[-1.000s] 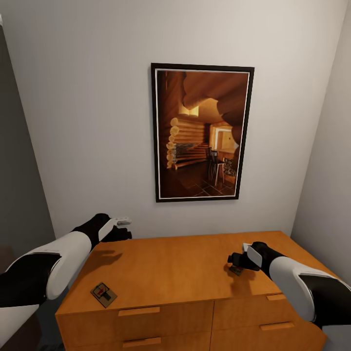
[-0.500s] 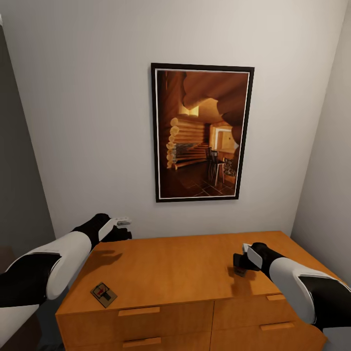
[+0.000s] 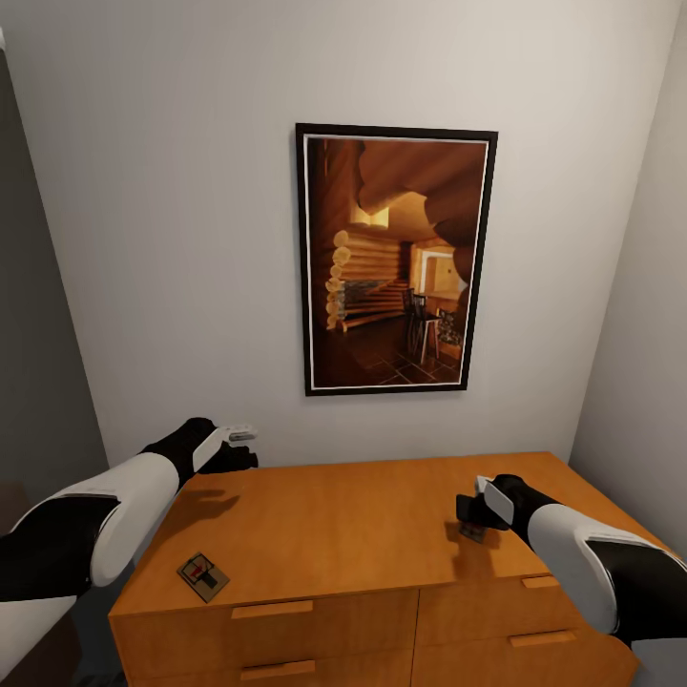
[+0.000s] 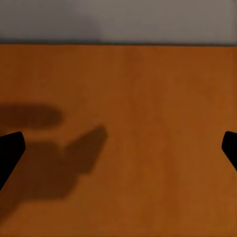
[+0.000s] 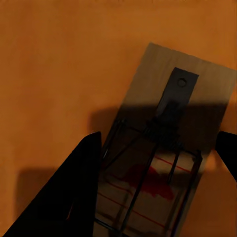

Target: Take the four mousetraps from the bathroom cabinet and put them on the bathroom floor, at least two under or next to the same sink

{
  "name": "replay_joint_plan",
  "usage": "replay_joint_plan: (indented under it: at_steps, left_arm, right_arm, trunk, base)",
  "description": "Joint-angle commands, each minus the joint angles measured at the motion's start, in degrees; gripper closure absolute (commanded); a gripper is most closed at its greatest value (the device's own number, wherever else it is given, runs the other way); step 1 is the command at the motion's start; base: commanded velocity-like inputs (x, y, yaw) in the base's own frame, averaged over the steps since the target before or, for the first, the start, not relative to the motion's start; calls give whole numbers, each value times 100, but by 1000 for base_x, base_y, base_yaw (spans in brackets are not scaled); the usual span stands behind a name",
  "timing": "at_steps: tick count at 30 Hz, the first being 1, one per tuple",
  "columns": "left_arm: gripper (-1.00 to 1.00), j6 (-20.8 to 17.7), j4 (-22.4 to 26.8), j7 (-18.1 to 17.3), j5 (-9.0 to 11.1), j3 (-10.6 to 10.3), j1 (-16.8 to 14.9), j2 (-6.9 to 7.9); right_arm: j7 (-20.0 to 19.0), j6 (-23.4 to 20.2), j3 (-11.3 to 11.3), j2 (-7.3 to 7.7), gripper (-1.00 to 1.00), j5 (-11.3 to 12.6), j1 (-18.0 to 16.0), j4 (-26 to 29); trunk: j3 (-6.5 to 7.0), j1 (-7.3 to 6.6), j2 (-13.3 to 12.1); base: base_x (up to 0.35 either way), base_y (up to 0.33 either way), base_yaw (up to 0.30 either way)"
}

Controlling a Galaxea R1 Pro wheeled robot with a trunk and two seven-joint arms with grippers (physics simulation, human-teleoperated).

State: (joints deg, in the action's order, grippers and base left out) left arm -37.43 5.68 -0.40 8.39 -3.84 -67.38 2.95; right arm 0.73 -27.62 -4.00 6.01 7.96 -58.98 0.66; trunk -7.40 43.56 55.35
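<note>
A mousetrap [image 3: 202, 575], a small brown board with dark metal parts, lies near the front left corner of the orange-brown cabinet [image 3: 334, 534]. A second mousetrap [image 5: 177, 98] lies on the cabinet top toward the right, directly under my right gripper [image 3: 469, 520]. In the right wrist view that gripper [image 5: 158, 168] is open, one finger [image 5: 84, 187] on each side of the board; contact cannot be judged. My left gripper [image 3: 239, 448] hovers over the cabinet's back left edge. It [image 4: 118, 150] is open, with bare wood between its fingertips [image 4: 10, 153].
A framed picture [image 3: 396, 258] of a log cabin interior hangs on the pale wall behind the cabinet. Walls close in on the left and right. Drawers with wooden bar handles [image 3: 272, 609] face me along the cabinet front.
My right gripper has shifted slightly right and lower over the second mousetrap. The left arm and the front left mousetrap have not moved.
</note>
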Motion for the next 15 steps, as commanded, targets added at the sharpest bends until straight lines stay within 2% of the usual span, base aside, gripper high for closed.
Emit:
replay_joint_plan:
  at_steps: [1,5,8,9,10,11,15]
  left_arm:
    - [-100,-31,10,-4,49,-43,-3,3]
    - [-100,-47,18,-4,42,-46,-3,3]
    - [-100,-51,24,-6,41,-46,-3,3]
    - [-100,-55,28,-8,40,-47,-3,-1]
    - [-100,-57,30,-9,40,-47,-3,-2]
    - [-100,-59,33,-11,40,-47,-3,-3]
    - [-100,-61,37,-12,40,-47,-3,-5]
  right_arm:
    - [19,-34,57,4,100,-28,1,-182]
    - [-18,-190,87,23,100,-98,1,-96]
    - [-26,-748,87,58,100,-112,1,285]
    - [-24,-1309,86,79,100,-108,1,851]
    - [-24,-1515,82,84,100,-105,1,1069]
    - [-22,-1937,74,90,100,-100,1,1513]
    - [-16,-2846,50,98,100,-89,1,2491]
  trunk:
    - [-10,1,5]
    - [-10,1,5]
    - [-10,1,5]
    - [-10,1,5]
    - [-10,1,5]
    - [-10,1,5]
    - [-10,1,5]
  base:
    - [0,0,0]
    - [0,0,0]
    - [0,0,0]
    - [0,0,0]
    - [0,0,0]
    - [0,0,0]
    - [0,0,0]
